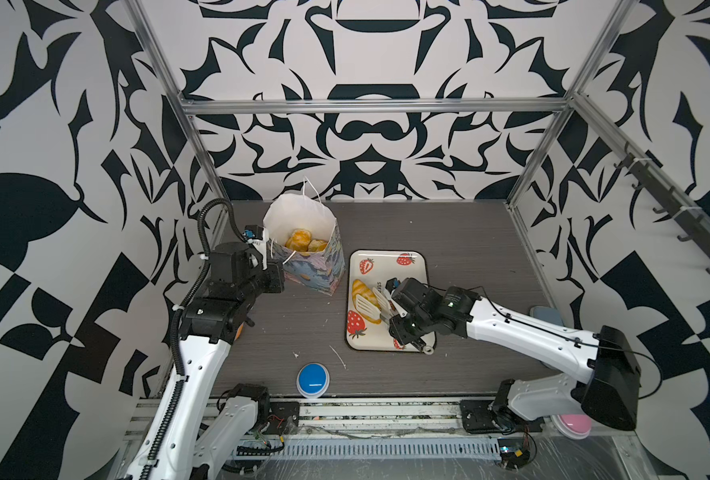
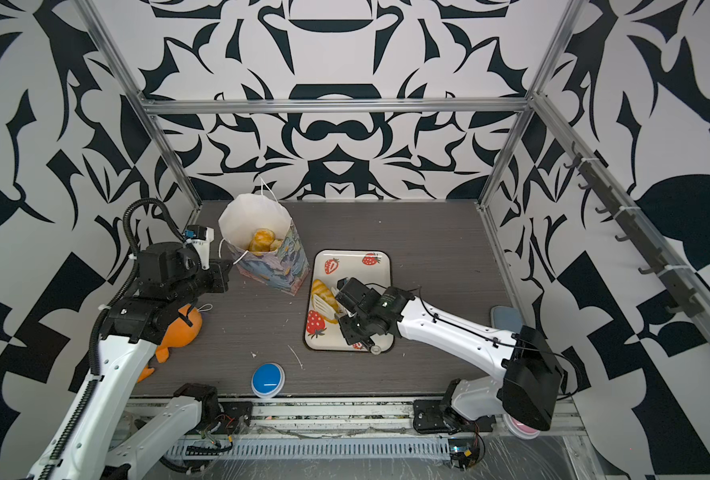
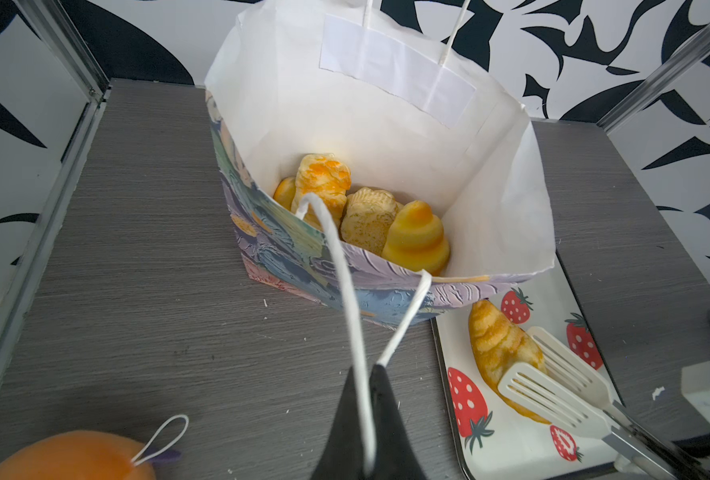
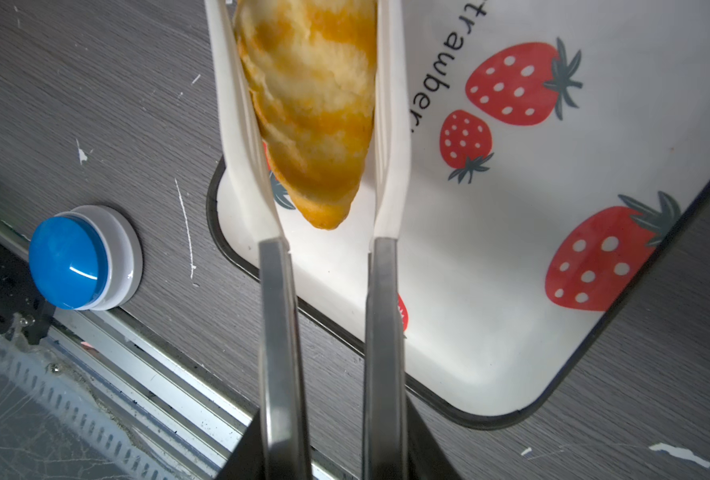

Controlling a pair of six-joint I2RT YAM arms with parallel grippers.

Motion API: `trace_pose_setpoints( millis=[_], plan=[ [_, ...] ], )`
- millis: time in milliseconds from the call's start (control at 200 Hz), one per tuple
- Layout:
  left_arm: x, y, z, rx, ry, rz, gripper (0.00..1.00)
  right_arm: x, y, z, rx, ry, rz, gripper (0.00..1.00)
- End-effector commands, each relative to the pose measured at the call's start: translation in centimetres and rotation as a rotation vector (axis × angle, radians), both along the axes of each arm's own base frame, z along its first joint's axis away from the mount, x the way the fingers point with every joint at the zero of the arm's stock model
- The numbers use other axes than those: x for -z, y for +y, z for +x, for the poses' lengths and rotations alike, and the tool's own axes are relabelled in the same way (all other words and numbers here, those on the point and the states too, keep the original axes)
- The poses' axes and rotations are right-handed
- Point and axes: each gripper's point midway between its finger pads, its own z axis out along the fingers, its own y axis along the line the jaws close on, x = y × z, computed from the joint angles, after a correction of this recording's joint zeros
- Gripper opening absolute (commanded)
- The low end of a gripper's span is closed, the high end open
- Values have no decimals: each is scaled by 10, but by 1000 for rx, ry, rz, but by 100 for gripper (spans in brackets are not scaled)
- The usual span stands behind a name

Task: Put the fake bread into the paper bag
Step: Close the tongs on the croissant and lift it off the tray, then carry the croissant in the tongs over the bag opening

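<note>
The paper bag (image 1: 308, 268) (image 2: 271, 268) (image 3: 299, 253) stands open at the back left, with several pieces of fake bread (image 1: 301, 241) (image 2: 263, 241) (image 3: 369, 220) inside. My left gripper (image 1: 273, 259) (image 3: 369, 374) is shut on the bag's near white cord handle (image 3: 345, 282). One croissant (image 1: 362, 292) (image 2: 321, 291) (image 3: 498, 345) (image 4: 315, 104) lies on the strawberry tray (image 1: 386, 262) (image 2: 353, 266) (image 4: 511, 332). My right gripper (image 1: 392, 316) (image 2: 348, 316) (image 4: 332, 449) is shut on white-tipped tongs (image 1: 372, 305) (image 3: 552, 395) (image 4: 390, 124). The tong blades press both sides of the croissant.
A blue push button (image 1: 313, 379) (image 2: 268, 379) (image 4: 74, 257) sits near the front edge. An orange plush toy (image 2: 182, 328) (image 3: 74, 457) lies under the left arm. A grey-blue pad (image 1: 544, 313) rests at the right wall. Metal frame posts border the table.
</note>
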Motion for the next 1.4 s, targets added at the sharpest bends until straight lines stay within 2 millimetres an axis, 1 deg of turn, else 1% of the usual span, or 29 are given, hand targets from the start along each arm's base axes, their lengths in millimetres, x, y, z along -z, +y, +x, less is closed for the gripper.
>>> trace_pose_setpoints(
  millis=[0, 290, 540, 790, 970, 1150, 1395],
  plan=[
    [10, 2, -3, -7, 31, 8, 6, -39, 4, 17, 39, -100, 74, 39],
    [11, 2, -3, -8, 33, 9, 6, -67, -8, 32, 97, -146, 137, 39],
    [10, 2, -3, -7, 31, 8, 6, -104, -9, 44, 103, -205, 202, 39],
    [9, 3, -4, -8, 27, 9, 6, -137, -6, 50, 91, -236, 260, 39],
    [9, 2, -4, -7, 28, 8, 6, -164, 1, 54, 65, -276, 306, 39],
    [9, 2, -4, -6, 25, 7, 6, -182, 5, 58, 54, -305, 329, 39],
    [9, 2, -4, -5, 25, 6, 6, -208, 18, 62, 19, -330, 382, 40]
  ],
)
